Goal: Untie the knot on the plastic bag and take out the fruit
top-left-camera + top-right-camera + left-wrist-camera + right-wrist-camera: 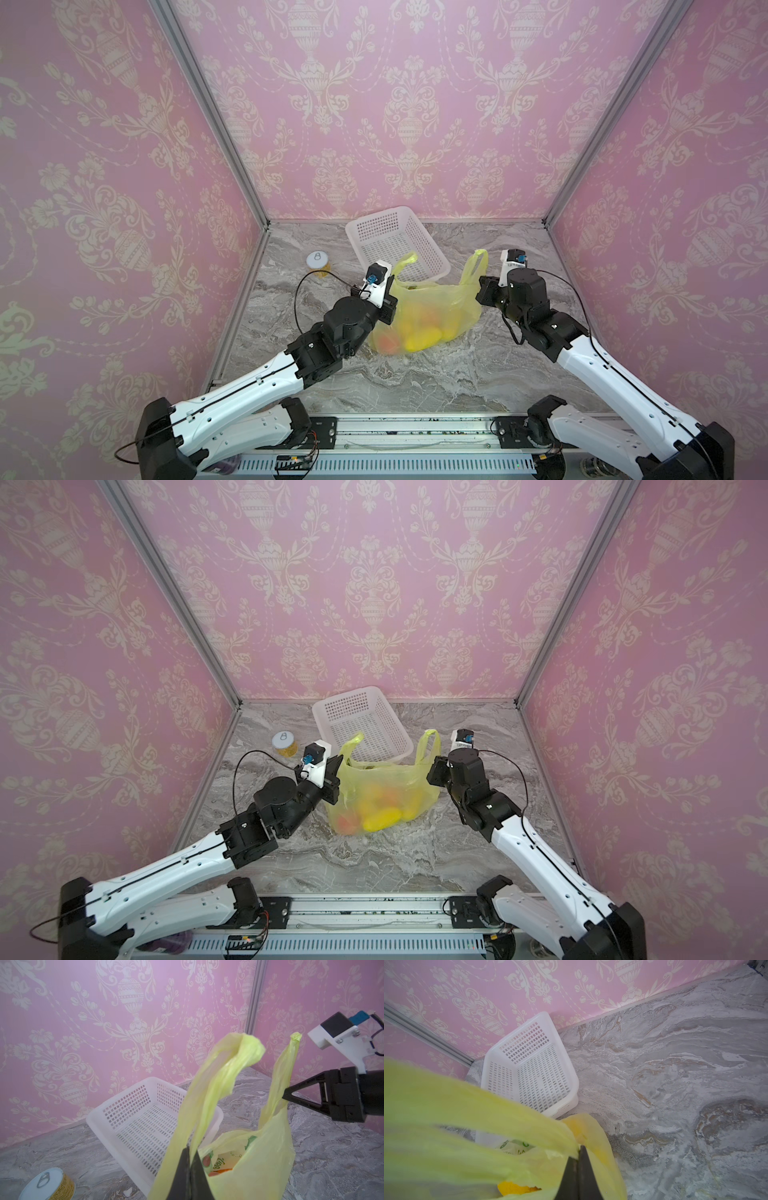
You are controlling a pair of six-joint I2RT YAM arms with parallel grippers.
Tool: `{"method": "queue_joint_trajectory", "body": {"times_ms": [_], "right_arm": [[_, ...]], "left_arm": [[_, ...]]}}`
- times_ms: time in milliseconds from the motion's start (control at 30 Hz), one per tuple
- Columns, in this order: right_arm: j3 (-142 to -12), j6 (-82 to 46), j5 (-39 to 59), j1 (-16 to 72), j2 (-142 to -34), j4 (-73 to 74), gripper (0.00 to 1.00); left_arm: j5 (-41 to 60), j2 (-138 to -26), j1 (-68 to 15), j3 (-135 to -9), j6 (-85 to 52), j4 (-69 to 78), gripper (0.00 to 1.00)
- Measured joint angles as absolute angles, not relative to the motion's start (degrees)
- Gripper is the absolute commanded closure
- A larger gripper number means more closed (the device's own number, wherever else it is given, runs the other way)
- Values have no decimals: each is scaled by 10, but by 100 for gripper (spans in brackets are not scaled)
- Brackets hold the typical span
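**Bimanual bag opening, knot stage complete.** The plastic bag (419, 316) sits near the middle of the worktop (415, 382), its far side touching or just in front of the white basket (386, 232), which stands at the worktop's far edge. The bag's two loop handles rise apart from one another: the left handle (224, 1068) and the right handle (284, 1068) share no twist, and no knot shows between them in any view. The untying is therefore judged done.

The left gripper (189, 1149) has its jaws pressed together on the base of the left handle. The right gripper (284, 1096) likewise pinches the thin plastic low on the right handle, jaws closed with only film between them. Held from both sides, the bag mouth gapes slightly.

The fruit (382, 818) lies inside the bag, seen through the translucent wall as yellow and orange-red shapes. None is on the worktop and the basket is empty, so the removal step is wholly outstanding. A small jar (320, 264) stands near the far left corner, apart from the work.
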State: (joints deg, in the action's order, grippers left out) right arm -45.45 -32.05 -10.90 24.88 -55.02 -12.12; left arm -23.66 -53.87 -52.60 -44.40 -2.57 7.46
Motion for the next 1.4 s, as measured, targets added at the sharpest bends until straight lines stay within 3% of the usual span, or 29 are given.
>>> {"method": "queue_joint_trajectory", "body": {"times_ms": [333,633,767,900,967,1233,1400], "right_arm": [[-495,-328,-63,251,-545,-115,100],[-551,-329,-57,250,-552,-125,100],[-516,-332,-58,250,-529,-129,100],[-480,-346,-64,249,-506,-142,100],[-467,-349,-68,249,-495,-147,100],[-442,-361,-72,249,-439,-179,100],[-420,-367,-61,249,-409,-186,100]], "left_arm": [[-167,-524,-419,-510,-88,-40,100],[-124,-533,-399,-592,-112,-97,97],[-82,-525,-399,-584,-126,-119,83],[-45,-521,-396,-578,-135,-143,54],[-41,-516,-395,-578,-134,-159,46],[-85,-473,-395,-653,-104,-211,32],[-121,-543,-390,-756,-72,-211,27]]}}
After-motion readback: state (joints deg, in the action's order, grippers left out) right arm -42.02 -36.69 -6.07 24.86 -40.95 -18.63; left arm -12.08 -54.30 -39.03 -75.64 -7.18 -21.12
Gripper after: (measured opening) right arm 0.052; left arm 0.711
